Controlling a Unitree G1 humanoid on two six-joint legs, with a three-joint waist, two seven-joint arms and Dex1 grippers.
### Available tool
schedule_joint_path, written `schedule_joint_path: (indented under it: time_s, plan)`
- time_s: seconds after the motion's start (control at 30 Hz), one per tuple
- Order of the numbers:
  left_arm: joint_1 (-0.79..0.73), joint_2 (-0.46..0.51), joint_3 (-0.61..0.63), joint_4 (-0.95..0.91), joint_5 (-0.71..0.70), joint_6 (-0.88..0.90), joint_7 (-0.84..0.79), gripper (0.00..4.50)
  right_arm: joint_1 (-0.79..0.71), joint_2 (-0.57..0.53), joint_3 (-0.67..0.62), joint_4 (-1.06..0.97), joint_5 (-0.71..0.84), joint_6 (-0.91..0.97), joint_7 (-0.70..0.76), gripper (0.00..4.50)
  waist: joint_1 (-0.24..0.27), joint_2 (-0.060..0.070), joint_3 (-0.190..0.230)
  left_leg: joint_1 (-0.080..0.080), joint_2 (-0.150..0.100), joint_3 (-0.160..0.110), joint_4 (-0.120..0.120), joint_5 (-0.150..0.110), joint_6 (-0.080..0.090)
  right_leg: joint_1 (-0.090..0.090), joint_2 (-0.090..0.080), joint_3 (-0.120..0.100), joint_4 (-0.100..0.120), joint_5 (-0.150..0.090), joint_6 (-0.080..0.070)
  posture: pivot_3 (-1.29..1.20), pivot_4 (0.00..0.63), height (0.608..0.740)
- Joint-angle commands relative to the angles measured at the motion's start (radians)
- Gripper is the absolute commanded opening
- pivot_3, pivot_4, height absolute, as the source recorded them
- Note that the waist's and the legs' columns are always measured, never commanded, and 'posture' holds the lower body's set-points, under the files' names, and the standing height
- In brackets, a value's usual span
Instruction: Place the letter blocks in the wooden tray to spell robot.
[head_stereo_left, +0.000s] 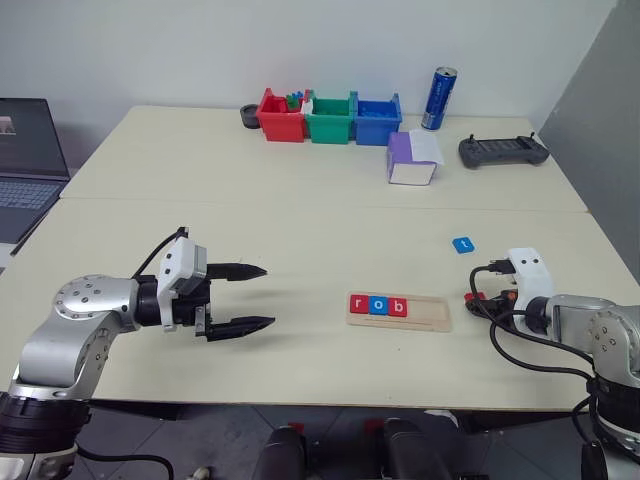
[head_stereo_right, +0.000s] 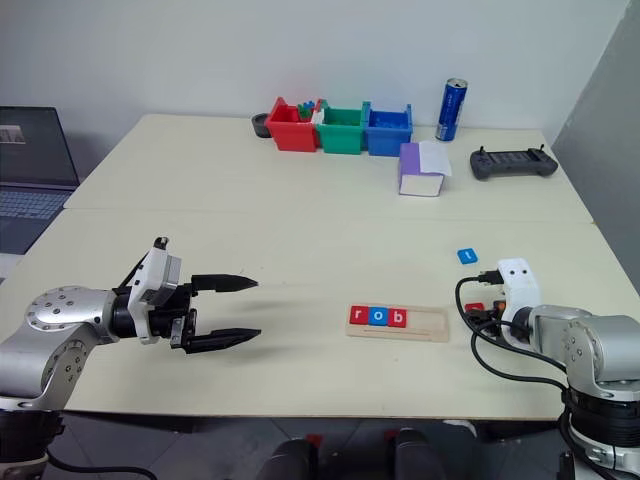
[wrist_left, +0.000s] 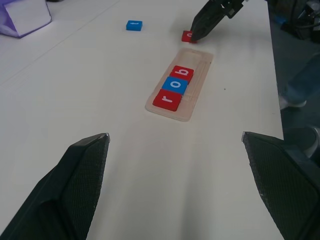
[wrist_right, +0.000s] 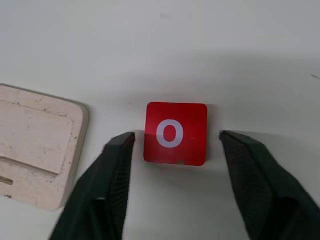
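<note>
The wooden tray (head_stereo_left: 425, 316) lies near the table's front edge, right of centre. Its left part holds three letter blocks: red r (head_stereo_left: 359, 304), blue o (head_stereo_left: 378, 305) and red b (head_stereo_left: 398, 306). The tray's right part is bare. A red o block (wrist_right: 175, 116) lies flat on the table just right of the tray. My right gripper (wrist_right: 176, 137) stands open over it, one finger on each side. A blue t block (head_stereo_left: 462, 244) lies farther back on the right. My left gripper (head_stereo_left: 257, 297) hovers open left of the tray, holding nothing.
At the back stand red (head_stereo_left: 281, 116), green (head_stereo_left: 331, 119) and blue (head_stereo_left: 377, 121) bins, a blue can (head_stereo_left: 438, 98), a purple-and-white box (head_stereo_left: 411, 159) and a black controller (head_stereo_left: 503, 151). A laptop (head_stereo_left: 28, 165) sits off the table's left.
</note>
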Motion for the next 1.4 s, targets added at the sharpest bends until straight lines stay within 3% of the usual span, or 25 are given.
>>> schedule_joint_path:
  time_s: [0.03,0.07,0.23,0.3,0.4,0.5,0.63,0.87,1.1,1.4]
  plan:
    - [0.001,0.004,0.016,-0.019,-0.006,-0.008,0.001,4.5,-0.012,-0.016,-0.005,0.037,0.018,0.016,-0.03,4.2,0.0,0.0,0.0,0.0,0.0,0.0,0.0,0.0,0.0,0.0,0.0,0.0,0.0,0.0,0.0,0.0,0.15,0.74]
    - [0.003,0.004,0.017,-0.023,-0.007,-0.006,0.003,4.5,-0.019,-0.032,-0.006,0.034,0.029,0.016,-0.026,4.47,0.0,0.0,0.0,0.0,0.0,0.0,0.0,0.0,0.0,0.0,0.0,0.0,0.0,0.0,0.001,0.0,0.15,0.74]
    - [0.001,0.008,0.018,-0.024,-0.008,0.001,0.005,4.5,-0.086,-0.233,-0.008,0.044,0.067,-0.027,0.099,4.47,0.003,0.007,0.004,-0.003,-0.001,0.0,0.0,0.0,0.0,-0.002,-0.001,0.0,-0.002,0.0,0.001,0.0,0.15,0.74]
    - [-0.005,0.007,0.016,-0.023,-0.008,0.003,0.008,4.5,-0.06,-0.339,0.036,0.048,0.067,-0.195,0.238,4.47,0.002,0.008,0.005,-0.005,-0.001,0.001,-0.001,0.0,0.0,-0.005,-0.001,0.001,-0.002,0.0,0.001,0.0,0.15,0.74]
    - [-0.011,0.004,0.012,-0.024,-0.009,0.007,0.015,4.5,0.044,-0.487,0.138,0.095,-0.036,-0.589,0.477,4.47,0.001,0.008,0.005,-0.005,0.0,0.001,-0.002,0.0,0.001,-0.006,0.0,0.0,-0.002,-0.003,-0.001,0.0,0.15,0.74]
    - [-0.01,0.003,0.013,-0.028,-0.013,0.009,0.016,4.5,0.099,-0.534,0.184,0.23,-0.095,-0.971,0.733,4.47,0.0,0.008,0.005,-0.005,0.0,0.001,-0.003,-0.001,0.001,-0.005,0.0,0.0,-0.004,-0.004,0.0,0.0,0.15,0.74]
    - [-0.007,0.008,0.017,-0.034,-0.019,0.012,0.012,4.5,0.031,-0.536,0.288,0.419,-0.162,-1.262,0.986,4.47,-0.008,0.009,0.006,-0.006,0.0,0.004,-0.002,-0.001,0.001,-0.005,-0.001,0.002,-0.008,-0.002,0.003,0.0,0.15,0.74]
    - [-0.001,0.011,0.007,-0.056,-0.012,0.022,0.009,4.5,-0.211,-0.454,0.469,0.741,-0.313,-1.48,1.209,4.47,-0.009,0.01,0.006,-0.004,0.0,0.004,-0.002,0.0,0.001,-0.004,0.0,0.002,-0.008,0.0,0.004,0.0,0.15,0.74]
    - [0.024,0.024,0.027,-0.094,-0.019,0.031,0.013,4.5,-0.316,-0.397,0.54,0.988,-0.428,-1.689,1.292,4.47,-0.002,0.011,0.007,-0.005,0.0,0.004,-0.002,-0.001,0.0,-0.004,-0.001,0.002,-0.01,0.003,-0.001,0.0,0.15,0.74]
    - [0.044,0.031,0.046,-0.109,-0.023,0.042,0.018,4.5,-0.363,-0.344,0.552,1.132,-0.473,-1.78,1.301,4.47,-0.003,0.011,0.007,-0.004,0.0,0.004,-0.001,0.0,0.0,-0.003,-0.001,0.002,-0.008,0.003,-0.001,0.0,0.15,0.74]
